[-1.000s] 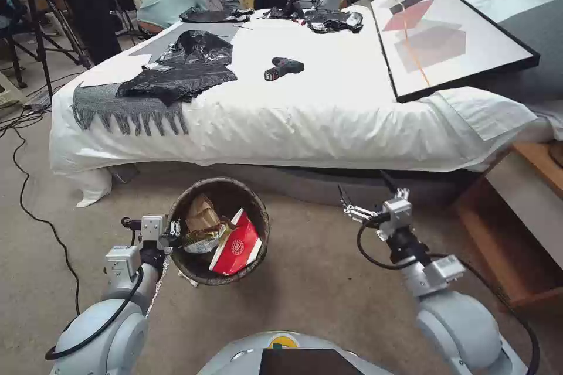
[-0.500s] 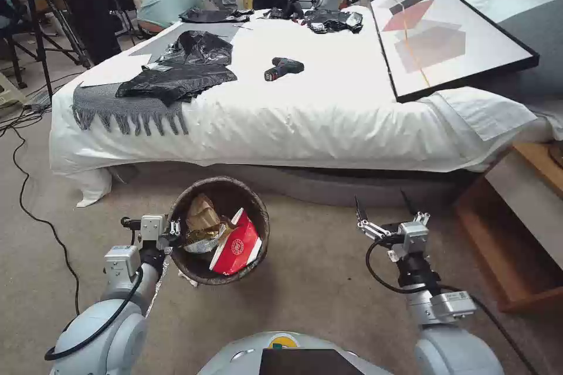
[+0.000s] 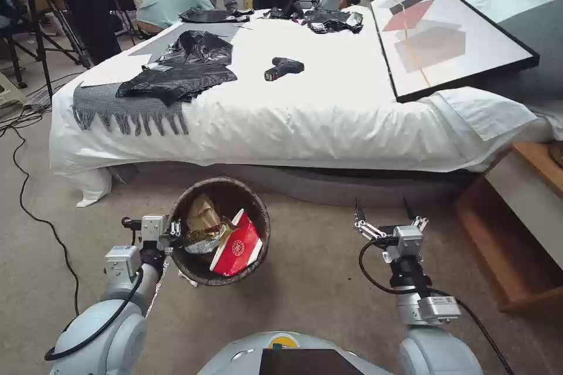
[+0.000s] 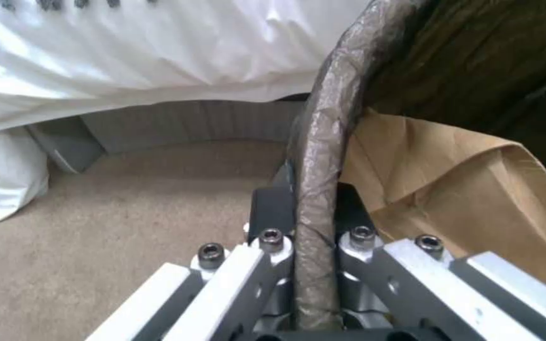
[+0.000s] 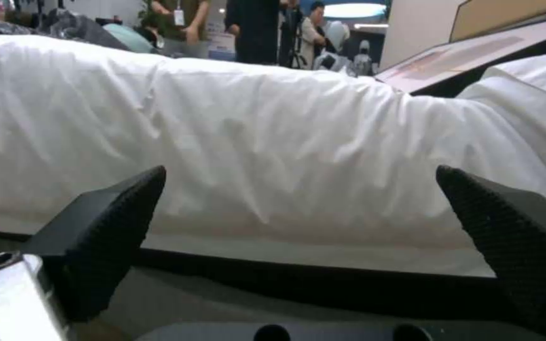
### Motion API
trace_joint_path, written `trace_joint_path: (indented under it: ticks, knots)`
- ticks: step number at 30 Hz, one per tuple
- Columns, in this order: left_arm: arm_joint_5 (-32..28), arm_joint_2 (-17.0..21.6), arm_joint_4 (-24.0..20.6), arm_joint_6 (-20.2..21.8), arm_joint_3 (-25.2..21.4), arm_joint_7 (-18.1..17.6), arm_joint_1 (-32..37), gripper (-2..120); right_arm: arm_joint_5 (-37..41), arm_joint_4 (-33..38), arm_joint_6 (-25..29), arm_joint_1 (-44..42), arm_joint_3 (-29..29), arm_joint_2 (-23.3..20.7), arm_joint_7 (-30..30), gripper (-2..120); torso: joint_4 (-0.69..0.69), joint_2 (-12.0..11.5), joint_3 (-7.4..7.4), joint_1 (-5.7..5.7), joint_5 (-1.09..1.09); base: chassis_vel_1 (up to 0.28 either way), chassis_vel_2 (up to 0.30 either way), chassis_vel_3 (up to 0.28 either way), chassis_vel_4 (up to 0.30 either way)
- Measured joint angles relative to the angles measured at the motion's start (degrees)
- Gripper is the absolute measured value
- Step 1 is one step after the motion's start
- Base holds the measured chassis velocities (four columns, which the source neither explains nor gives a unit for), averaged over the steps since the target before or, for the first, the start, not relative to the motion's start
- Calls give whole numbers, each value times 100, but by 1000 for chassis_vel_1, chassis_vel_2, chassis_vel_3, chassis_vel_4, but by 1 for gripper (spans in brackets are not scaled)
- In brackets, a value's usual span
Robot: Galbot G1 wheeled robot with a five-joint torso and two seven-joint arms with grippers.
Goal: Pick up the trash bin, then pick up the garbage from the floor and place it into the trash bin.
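The trash bin, round with a dark bag folded over its rim, hangs just above the carpet in front of the bed. My left gripper is shut on its left rim. In the left wrist view the bagged rim runs between the closed jaws. Inside the bin lies garbage: a red-and-white carton, a brown paper bag and a gold wrapper. My right gripper is open and holds nothing. It sits to the bin's right, well above the carpet, pointing at the bed's side.
The bed with its white sheet stands straight ahead, carrying black plastic bags, a drill and a framed picture. A wooden nightstand stands at right. Cables trail over the carpet at left. Open carpet lies between my arms.
My right arm has drawn back toward my body and lowered, and its open gripper has swung round to face the bed. The left gripper and the bin have not moved.
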Motion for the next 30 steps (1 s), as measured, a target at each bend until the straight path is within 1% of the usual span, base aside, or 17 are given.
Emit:
trace_joint_path:
  ticks: [7, 17, 30]
  knots:
    - [3, -11, -4, 9, -4, 1, 0, 0, 57, -7, -51, 44, 15, -85, 19, 100, 0, 0, 0, 0, 0, 0, 0, 0, 0]
    - [16, -29, -13, 12, -4, -8, 12, 0, 126, -9, -98, 67, 13, -138, 30, 100, 0, 0, 0, 0, 0, 66, 66, 48, 56]
    - [21, -37, -27, 14, 8, -13, 29, 0, 229, -2, -166, 113, 12, -251, 45, 100, 0, 0, 0, 0, 1, 76, 80, 89, 84]
